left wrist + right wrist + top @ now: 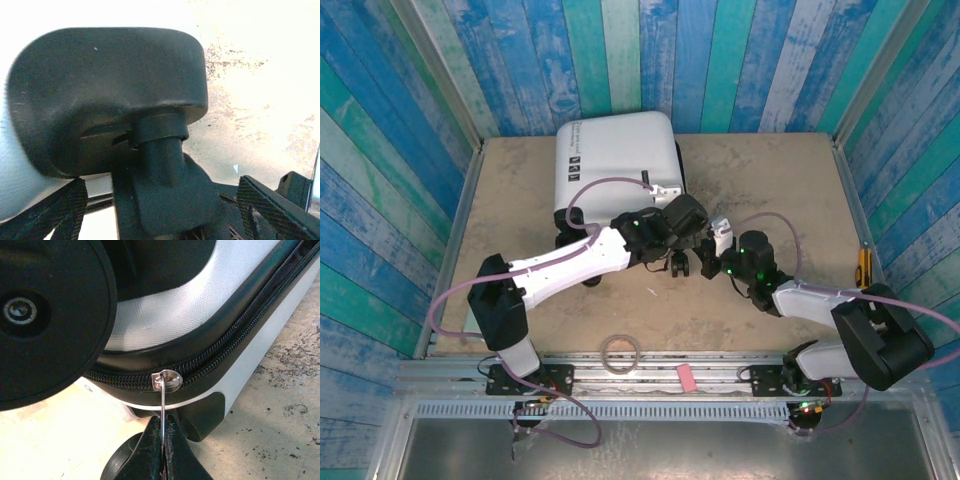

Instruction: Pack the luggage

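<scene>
The white hard-shell luggage lies shut at the back of the table. My left gripper is at its near right corner. Its fingers stand open, either side of a black wheel caster and its stem, with a gap on the left side. My right gripper comes in from the right and is shut on the thin metal zipper pull. The pull hangs from the slider on the black zipper band, beside a black wheel.
A clear tape roll and a small pink piece lie at the near edge between the arm bases. A yellow and black tool sits at the right rim. Blue plank walls enclose the table.
</scene>
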Available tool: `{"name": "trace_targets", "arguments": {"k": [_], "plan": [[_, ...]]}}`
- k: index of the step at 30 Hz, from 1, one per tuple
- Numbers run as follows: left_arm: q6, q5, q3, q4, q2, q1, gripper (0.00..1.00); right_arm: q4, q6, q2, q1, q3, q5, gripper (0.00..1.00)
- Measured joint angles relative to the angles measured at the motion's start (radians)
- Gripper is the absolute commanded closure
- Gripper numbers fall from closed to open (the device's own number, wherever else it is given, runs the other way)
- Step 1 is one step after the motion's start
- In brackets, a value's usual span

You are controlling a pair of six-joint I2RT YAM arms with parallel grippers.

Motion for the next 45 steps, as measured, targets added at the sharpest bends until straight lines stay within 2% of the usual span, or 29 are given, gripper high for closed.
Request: {"name": "trace_targets", "arguments": {"k": [4,6,12,17,20,22,27,32,45], "plan": [[0.006,-0.034,0.045,-0.042,0.018,0.003,0.45,-0.010,-0.005,0.000,0.000,0.006,-0.001,1.00],[0.007,-0.035,0.050,-0.034,0.032,0.007,0.48,-0.020,-0.017,0.002,0.000,0.013,-0.003,1.00],[0.030,-0.024,0.053,-0.040,0.063,0.014,0.40,-0.078,-0.069,0.015,0.001,0.055,-0.005,1.00],[0.045,-0.007,0.069,-0.080,0.109,0.010,0.45,-0.104,-0.091,0.025,0.000,0.081,0.001,1.00],[0.052,-0.008,0.090,-0.117,0.132,0.013,0.55,-0.113,-0.100,0.025,0.000,0.086,0.004,1.00],[0.033,-0.010,0.112,-0.138,0.143,0.009,0.72,-0.116,-0.106,0.024,0.000,0.086,0.003,1.00],[0.050,-0.005,0.113,-0.150,0.143,0.018,1.00,-0.142,-0.129,0.023,0.002,0.101,0.009,1.00],[0.105,0.013,0.063,-0.092,0.117,0.023,1.00,-0.242,-0.163,0.023,0.003,0.159,0.027,1.00],[0.317,0.047,-0.206,0.002,-0.124,0.039,1.00,-0.491,-0.259,0.023,0.024,0.298,0.017,1.00]]}}
